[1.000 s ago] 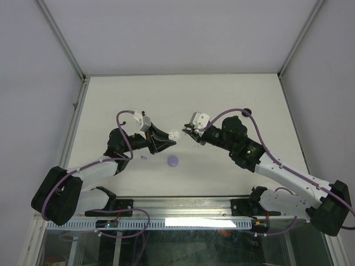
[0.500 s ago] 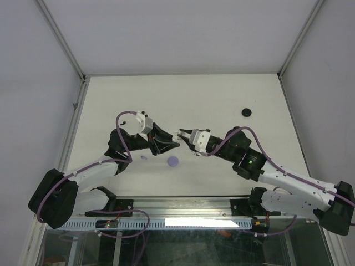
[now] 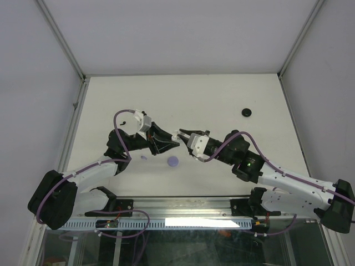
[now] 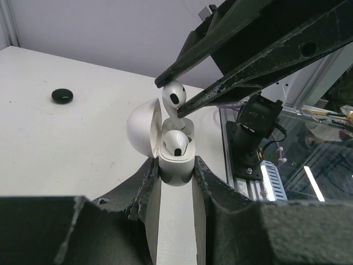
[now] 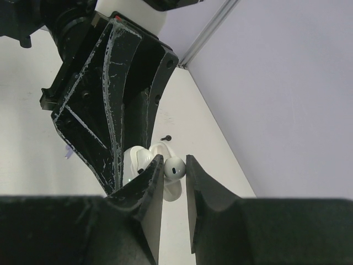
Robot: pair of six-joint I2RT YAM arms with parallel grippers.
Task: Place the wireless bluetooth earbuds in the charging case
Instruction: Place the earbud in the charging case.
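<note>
My left gripper [image 4: 176, 172] is shut on a white charging case [image 4: 176, 165], held off the table with its lid [image 4: 140, 130] open. One white earbud [image 4: 176, 143] sits in the case. My right gripper [image 5: 175, 163] is shut on a second white earbud [image 5: 175, 167], which hangs just above the case's other slot [image 4: 174, 95]. In the top view the left gripper [image 3: 174, 143] and the right gripper [image 3: 182, 135] meet tip to tip at mid-table.
A round lavender case [image 3: 173, 161] lies on the table just below the grippers, with a tiny lavender earbud [image 3: 143, 157] to its left. A round black case [image 3: 247, 112] lies at the back right. A tiny black piece [image 3: 123, 113] lies at the back left.
My right arm has turned and risen slightly, bringing its earbud to the open case. The black case has not moved. My left gripper has shifted slightly toward it.
</note>
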